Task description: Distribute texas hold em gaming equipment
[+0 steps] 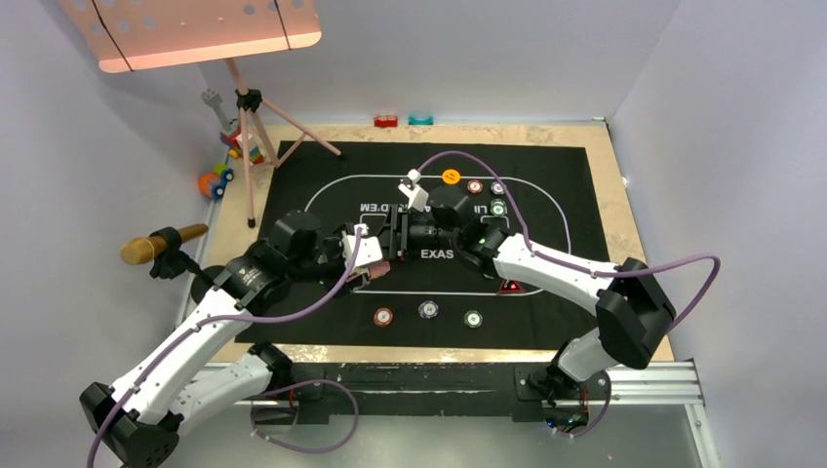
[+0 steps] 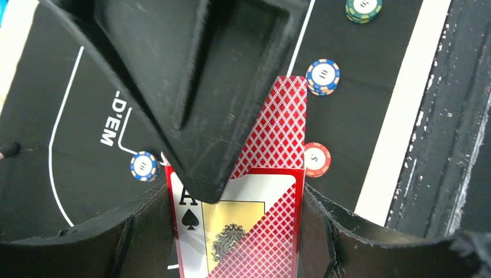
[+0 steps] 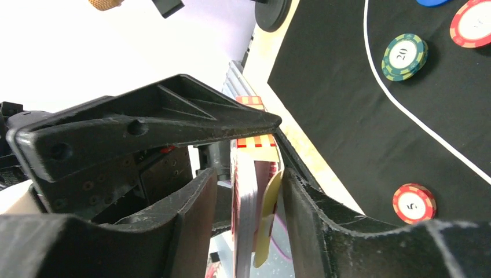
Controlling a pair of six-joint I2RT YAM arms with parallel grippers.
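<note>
From above, you had both arms meeting over the middle of the black felt mat [image 1: 585, 292], the left gripper [image 1: 375, 258] and the right gripper [image 1: 395, 229] close together around a card box [image 1: 378, 265] that showed only as a small reddish shape. Chips lay dealt at the far side by an orange button [image 1: 451, 176], and three more sat in a near row, the red chip [image 1: 383, 316] leftmost. To do this step well, I judge you needed one hand to hold the box steady while the other worked the flap or cards, without crushing it.

In the left wrist view, your left fingers were closed onto the card box [image 2: 243, 231], one on each long side, its ace-of-spades face toward the camera. Its red-patterned flap [image 2: 281, 124] stood up beyond the fingertips, partly hidden by the right arm's black finger [image 2: 197, 87].

In the right wrist view, your right fingers [image 3: 324, 226] stood partly apart with the box's edge [image 3: 246, 214] between them. A gap showed on each side, so I could not tell whether they gripped it. A yellowish tab hung between the box and the finger on the right of the view.
</note>
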